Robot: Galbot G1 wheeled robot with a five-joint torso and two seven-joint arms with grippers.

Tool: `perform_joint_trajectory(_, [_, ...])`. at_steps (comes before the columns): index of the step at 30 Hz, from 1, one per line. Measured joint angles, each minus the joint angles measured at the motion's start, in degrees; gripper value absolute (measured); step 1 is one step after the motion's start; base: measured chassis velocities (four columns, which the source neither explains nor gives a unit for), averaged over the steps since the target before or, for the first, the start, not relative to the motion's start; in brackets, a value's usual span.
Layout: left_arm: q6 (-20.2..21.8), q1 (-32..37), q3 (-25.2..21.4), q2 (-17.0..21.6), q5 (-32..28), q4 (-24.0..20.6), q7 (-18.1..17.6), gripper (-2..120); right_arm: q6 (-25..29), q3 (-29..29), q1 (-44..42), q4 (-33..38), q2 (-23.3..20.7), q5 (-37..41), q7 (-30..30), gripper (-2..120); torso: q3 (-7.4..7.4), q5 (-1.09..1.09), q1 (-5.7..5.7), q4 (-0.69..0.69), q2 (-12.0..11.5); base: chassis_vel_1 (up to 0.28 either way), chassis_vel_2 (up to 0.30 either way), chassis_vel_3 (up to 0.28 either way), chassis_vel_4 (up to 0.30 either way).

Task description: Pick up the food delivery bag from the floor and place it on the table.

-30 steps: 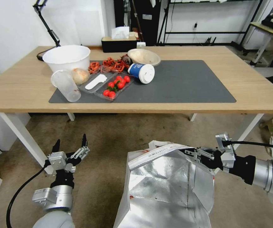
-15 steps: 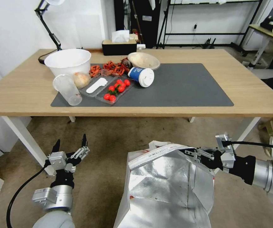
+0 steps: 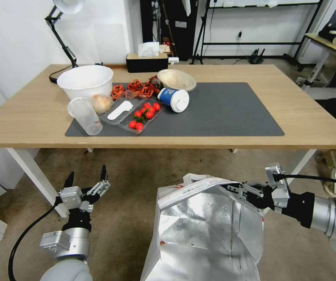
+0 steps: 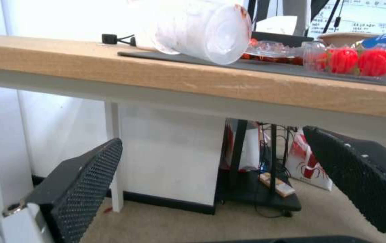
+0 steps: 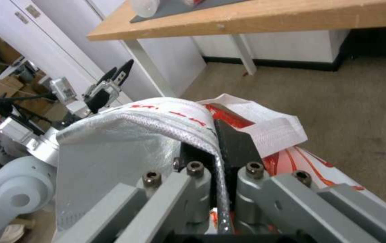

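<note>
The food delivery bag [image 3: 203, 230], white and red with crinkly silver foil lining, hangs open in front of me over the brownish floor [image 3: 144, 171]. My right gripper [image 3: 234, 189] is shut on the bag's upper rim. In the right wrist view its fingers [image 5: 235, 145] pinch the rim of the bag [image 5: 125, 141]. My left gripper [image 3: 87, 177] is open and holds nothing; it sits low to the bag's left, near a white table leg. The light-wood table [image 3: 312, 121] with its dark grey mat stands ahead, and its front edge [image 4: 157, 77] lies above the left gripper [image 4: 215, 158].
On the mat's left part lie a white bowl [image 3: 85, 80], a tipped clear cup [image 3: 84, 116], a tray of tomatoes [image 3: 142, 114] and a tipped blue cup [image 3: 174, 99]. A tissue box [image 3: 146, 60] and a lamp [image 3: 64, 23] stand behind. White table legs [image 3: 31, 173] flank the floor space.
The whole picture has shifted, with the table lower in view and more of the lamp showing, so the camera has moved. Both grippers and the bag keep their places in the picture.
</note>
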Motion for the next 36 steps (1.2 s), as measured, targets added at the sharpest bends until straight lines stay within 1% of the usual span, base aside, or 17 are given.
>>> perform_joint_trajectory(1, [0.00,0.00,0.00,0.00,0.00,0.00,0.00,100,0.00,0.00,0.00,0.00,0.00,0.00,0.00,0,0.00,0.00,0.00,0.00,0.00,0.000,0.000,0.000,0.000])
perform_joint_trajectory(9, [-0.02,-0.05,0.03,0.01,-0.04,0.04,0.01,100,0.01,0.14,-0.05,0.09,0.07,-0.25,-0.17,0,1.43,0.00,0.99,0.01,2.43,0.000,0.000,0.000,0.000])
perform_joint_trajectory(14, [-0.02,-0.04,0.04,0.01,-0.05,0.04,0.00,100,0.02,0.15,-0.09,0.10,0.12,-0.34,-0.23,0,1.97,0.00,1.29,0.00,3.28,0.000,0.000,0.000,0.000])
perform_joint_trajectory(23, [-0.02,-0.09,0.02,0.02,-0.05,0.07,-0.06,100,0.07,0.14,-0.09,0.12,0.23,-0.59,-0.37,0,3.55,0.00,2.40,0.00,5.95,0.000,0.000,0.000,0.000])
perform_joint_trajectory(36, [-0.06,-0.11,-0.01,-0.01,-0.04,0.06,-0.14,100,0.09,0.17,-0.19,0.20,0.22,-0.67,-0.49,0,5.26,0.00,3.69,0.00,8.95,0.000,0.000,0.000,0.000])
